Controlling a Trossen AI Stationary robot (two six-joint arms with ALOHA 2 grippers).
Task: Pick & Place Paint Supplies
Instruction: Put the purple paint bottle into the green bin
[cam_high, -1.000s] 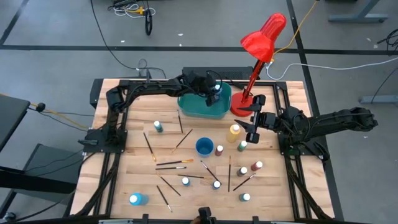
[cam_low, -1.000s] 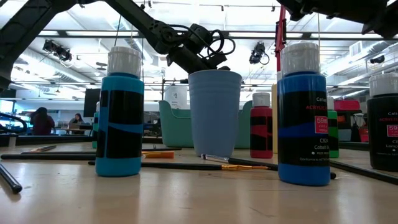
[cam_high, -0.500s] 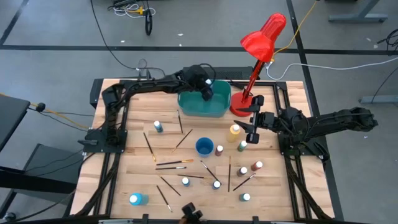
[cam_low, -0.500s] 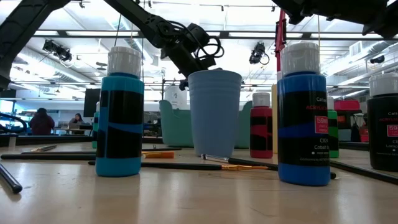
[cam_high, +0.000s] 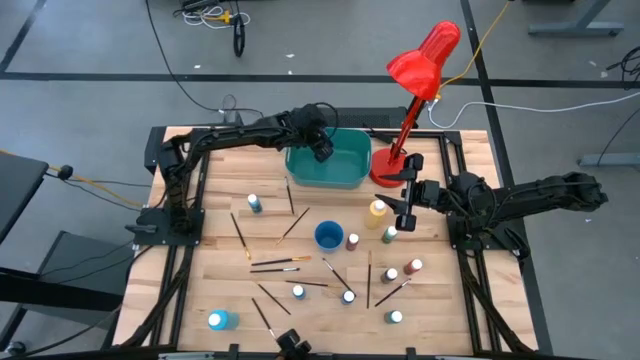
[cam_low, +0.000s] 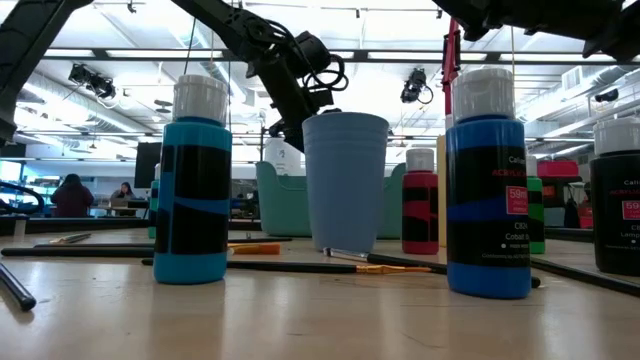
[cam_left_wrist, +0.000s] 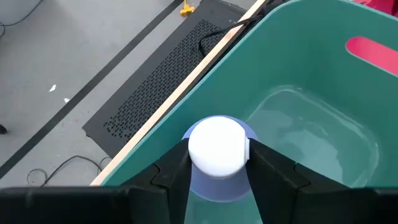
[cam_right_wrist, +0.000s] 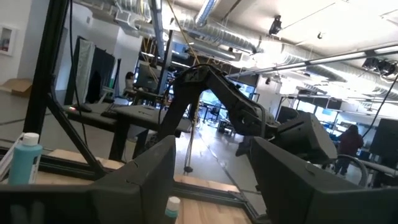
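Left tool (cam_left_wrist: 217, 165) over the back-left part of the teal tub (cam_high: 328, 160), clenched on a white-capped paint bottle (cam_left_wrist: 216, 146) held above the tub's inside. Right tool (cam_high: 405, 190) hanging released above the bench (cam_high: 220, 290) beside the red lamp (cam_high: 425, 55), nothing between its fingers. Other paint bottles (cam_high: 254, 203) and paintbrushes (cam_high: 275, 263) scattered across the bench around a blue cup (cam_high: 328, 236).

Teal tub (cam_high: 345, 170) stands open-topped; red lamp (cam_high: 415, 75) crowds its right side.
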